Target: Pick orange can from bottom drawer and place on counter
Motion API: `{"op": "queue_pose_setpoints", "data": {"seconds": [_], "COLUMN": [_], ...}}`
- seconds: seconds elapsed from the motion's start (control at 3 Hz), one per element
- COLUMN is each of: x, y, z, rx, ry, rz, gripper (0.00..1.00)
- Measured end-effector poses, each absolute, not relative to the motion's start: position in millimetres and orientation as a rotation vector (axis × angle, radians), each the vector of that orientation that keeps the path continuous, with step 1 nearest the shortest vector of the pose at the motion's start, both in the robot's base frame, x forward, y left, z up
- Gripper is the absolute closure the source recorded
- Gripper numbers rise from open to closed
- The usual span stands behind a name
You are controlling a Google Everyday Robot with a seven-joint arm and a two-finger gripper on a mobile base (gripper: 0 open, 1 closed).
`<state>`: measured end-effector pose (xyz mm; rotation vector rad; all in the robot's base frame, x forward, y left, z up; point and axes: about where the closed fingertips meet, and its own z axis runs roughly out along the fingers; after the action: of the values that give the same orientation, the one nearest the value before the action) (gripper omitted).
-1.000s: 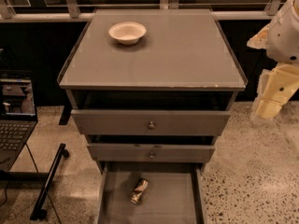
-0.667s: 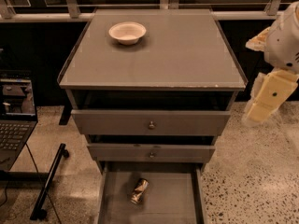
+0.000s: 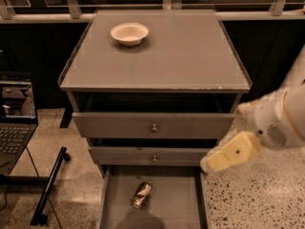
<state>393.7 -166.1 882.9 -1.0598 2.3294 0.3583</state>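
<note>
Orange can on its side on the flat floor of the bottom drawer, left of centre, long axis mostly front to back and tipped slightly toward far right; touches neither side wall. Mottled orange-brown label, silver rims at both ends.

Bottom drawer pulled well out, open from above, lowest of three grey drawers. Middle drawer and top drawer above it, each with a small round knob at centre front, both set further back than the bottom drawer.

Counter on top of the cabinet: grey, flat, rectangular, thin raised rim, small chips along the front edge near the right corner. White bowl upright on the far-left part of the counter, well apart from the can.

Robot arm at the right edge, white and rounded, level with the two upper drawers. Gripper at the end of a cream-coloured link, angled down and to the left, just beside the right end of the middle drawer front, above the far-right corner of the bottom drawer, well apart from the can. Jaws open.

Laptop open at the left edge, screen lit, keyboard showing. Black bar slanting across the speckled floor between laptop and cabinet. Pale railing against dark panels behind the cabinet.
</note>
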Motion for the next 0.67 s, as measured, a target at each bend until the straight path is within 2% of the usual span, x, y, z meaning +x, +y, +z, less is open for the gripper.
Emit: {"op": "queue_pose_setpoints", "data": {"seconds": [0.33, 0.67], "x": [400.1, 420.8], "y": [-133.1, -117.2], "z": [814.1, 812.3], "rx": [-0.772, -0.646], "ry": [2.340, 2.283], "rz": [0.673, 0.775], "gripper": [0.00, 0.00]}}
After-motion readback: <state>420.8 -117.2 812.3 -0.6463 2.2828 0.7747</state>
